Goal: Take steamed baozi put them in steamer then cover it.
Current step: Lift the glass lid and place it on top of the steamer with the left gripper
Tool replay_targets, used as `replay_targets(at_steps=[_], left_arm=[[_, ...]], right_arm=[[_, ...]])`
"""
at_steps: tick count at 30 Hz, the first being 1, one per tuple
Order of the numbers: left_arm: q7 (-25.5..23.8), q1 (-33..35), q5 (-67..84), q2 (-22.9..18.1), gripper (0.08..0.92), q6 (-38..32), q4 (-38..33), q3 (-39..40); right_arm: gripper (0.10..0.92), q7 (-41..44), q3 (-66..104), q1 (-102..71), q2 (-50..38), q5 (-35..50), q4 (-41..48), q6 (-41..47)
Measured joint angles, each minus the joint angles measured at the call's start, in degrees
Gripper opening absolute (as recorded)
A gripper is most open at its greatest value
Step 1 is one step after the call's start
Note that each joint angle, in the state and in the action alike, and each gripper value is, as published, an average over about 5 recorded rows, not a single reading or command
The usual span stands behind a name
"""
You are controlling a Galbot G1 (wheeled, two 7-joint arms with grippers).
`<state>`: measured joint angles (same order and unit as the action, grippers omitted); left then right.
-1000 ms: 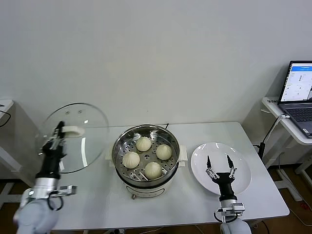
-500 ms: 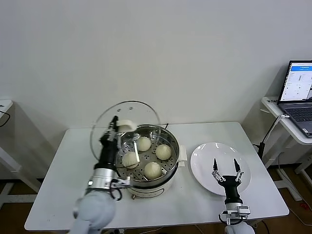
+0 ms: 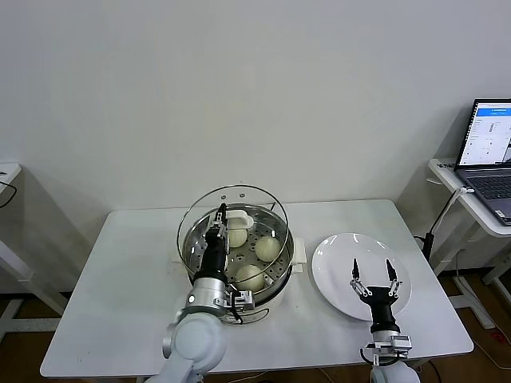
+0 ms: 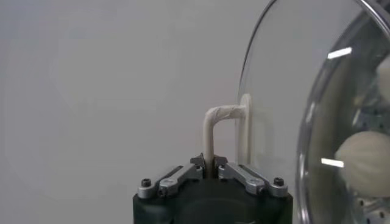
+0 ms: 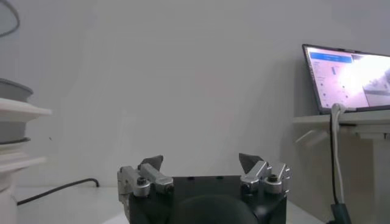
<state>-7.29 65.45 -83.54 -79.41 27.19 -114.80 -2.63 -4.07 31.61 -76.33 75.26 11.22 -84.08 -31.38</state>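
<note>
Glass cover point(image 3: 233, 231) stands tilted over the steamer point(image 3: 275, 271) at frame centre, and I see my left gripper point(image 3: 219, 215) clamped on its cream handle point(image 4: 220, 131). Four baozi point(image 3: 250, 277) sit inside on the tray. My right gripper point(image 3: 373, 269), lower right, hangs over the plate point(image 3: 335, 263) with fingers spread, holding nothing.
</note>
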Motion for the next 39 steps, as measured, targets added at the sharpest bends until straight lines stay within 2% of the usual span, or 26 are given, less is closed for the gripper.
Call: replay_targets(at_steps=[17,39], left_arm=[[-5.4,-0.2,-5.3,-1.0,0.195,0.5,1.6,2.4],[-6.2,0.1,-7.7,-3.3,0.195,0.3,4.0,2.6]], right_arm=[[0.823,0.1,0.3,0.2,0.4,-0.3,0.2,0.1],[0.823,0.2,0.2,1.0,0.4,-0.4,0.8,0.1]])
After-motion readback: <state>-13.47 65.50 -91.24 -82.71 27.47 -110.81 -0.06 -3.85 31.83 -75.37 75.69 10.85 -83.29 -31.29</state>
